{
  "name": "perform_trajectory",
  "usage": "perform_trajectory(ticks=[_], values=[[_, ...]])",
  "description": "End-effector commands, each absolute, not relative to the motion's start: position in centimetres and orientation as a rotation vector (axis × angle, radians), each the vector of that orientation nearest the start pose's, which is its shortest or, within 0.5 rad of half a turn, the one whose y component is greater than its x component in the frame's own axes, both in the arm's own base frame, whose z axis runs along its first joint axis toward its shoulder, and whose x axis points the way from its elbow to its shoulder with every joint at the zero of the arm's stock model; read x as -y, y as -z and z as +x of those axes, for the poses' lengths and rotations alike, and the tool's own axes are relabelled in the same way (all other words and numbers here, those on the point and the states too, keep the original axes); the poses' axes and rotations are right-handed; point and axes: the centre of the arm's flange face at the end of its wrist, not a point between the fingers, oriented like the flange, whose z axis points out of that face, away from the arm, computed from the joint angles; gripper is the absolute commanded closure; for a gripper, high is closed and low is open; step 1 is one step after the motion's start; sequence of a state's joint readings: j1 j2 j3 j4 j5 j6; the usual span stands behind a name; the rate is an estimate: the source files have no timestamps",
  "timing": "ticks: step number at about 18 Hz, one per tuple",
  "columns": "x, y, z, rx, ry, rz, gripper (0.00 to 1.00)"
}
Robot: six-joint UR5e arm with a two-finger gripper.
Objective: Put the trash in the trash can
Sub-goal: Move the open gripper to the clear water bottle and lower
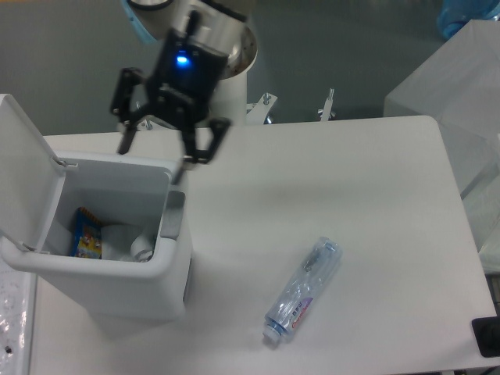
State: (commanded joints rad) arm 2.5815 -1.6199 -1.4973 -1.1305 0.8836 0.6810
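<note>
The gripper (153,158) hangs over the back edge of the trash can (117,293), its two black fingers (127,131) spread wide apart with nothing between them, a blue light glowing on the body above. The trash can is a white rectangular bin standing at the left end of the white tabletop (336,187), its flip lid (22,164) tipped up and back on the left side and a grey panel (172,223) showing on its right rim. Inside it, the crumpled white paper wrapper (119,244) lies at the bottom, just beside a colourful blue-yellow snack packet (87,234) leaning against the left inner wall. The crushed clear plastic bottle (302,291) lies on its side on the tabletop well apart from the bin, to its right, white cap pointing toward the near edge and the white-purple label near that end
</note>
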Motion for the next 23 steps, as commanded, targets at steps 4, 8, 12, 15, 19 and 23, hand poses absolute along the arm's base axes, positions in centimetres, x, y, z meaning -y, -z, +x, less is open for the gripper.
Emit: perform_trajectory(ticks=[4,8,12,15,19,23], values=[[-45.9,-53.7,-41.7,0.264,0.148,-2.362,0.0],[-47.7,-47.4,-46.3,0.328,0.124,-2.508,0.0],[-48.6,-43.0,-48.0,0.312,0.12,-2.609,0.0],[-49.5,-40.9,-49.2,0.307,0.115,-2.654,0.0],[-52.1,-37.8,-49.0,0.274,0.091,-2.803,0.0],[-55.5,-36.1,-49.1,0.23,0.115,-2.866,0.0]])
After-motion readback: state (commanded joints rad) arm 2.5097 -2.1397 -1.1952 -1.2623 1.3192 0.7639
